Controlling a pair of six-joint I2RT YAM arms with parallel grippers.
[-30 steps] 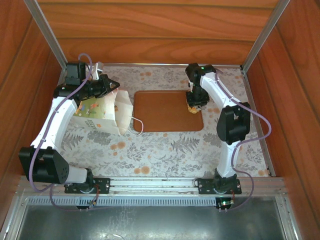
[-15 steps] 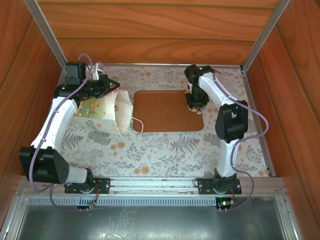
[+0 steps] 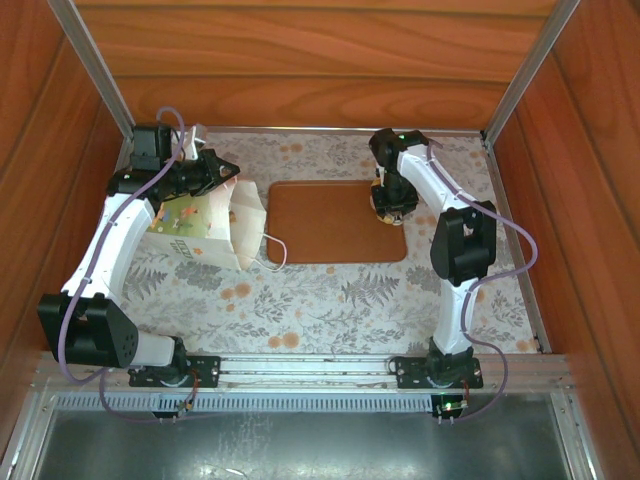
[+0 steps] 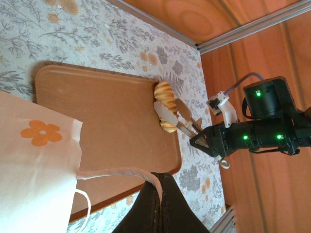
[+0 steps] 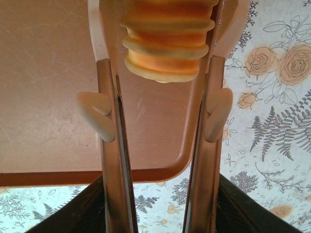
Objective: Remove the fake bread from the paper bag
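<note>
Right gripper (image 4: 171, 115) part open around bread (image 5: 167, 46) on the board (image 5: 48, 97), likely after set-down.
Left gripper (image 3: 226, 173) at the bag (image 4: 34, 174) mouth, probably steadying it; closure unclear.

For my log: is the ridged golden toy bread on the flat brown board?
Yes, the right tool is part open around the ridged golden toy bread on the flat brown board.

Reddish wood-panel walls (image 3: 320, 60), aluminium corner posts (image 3: 95, 70), floral-print tabletop (image 3: 300, 300), soft even light
</note>
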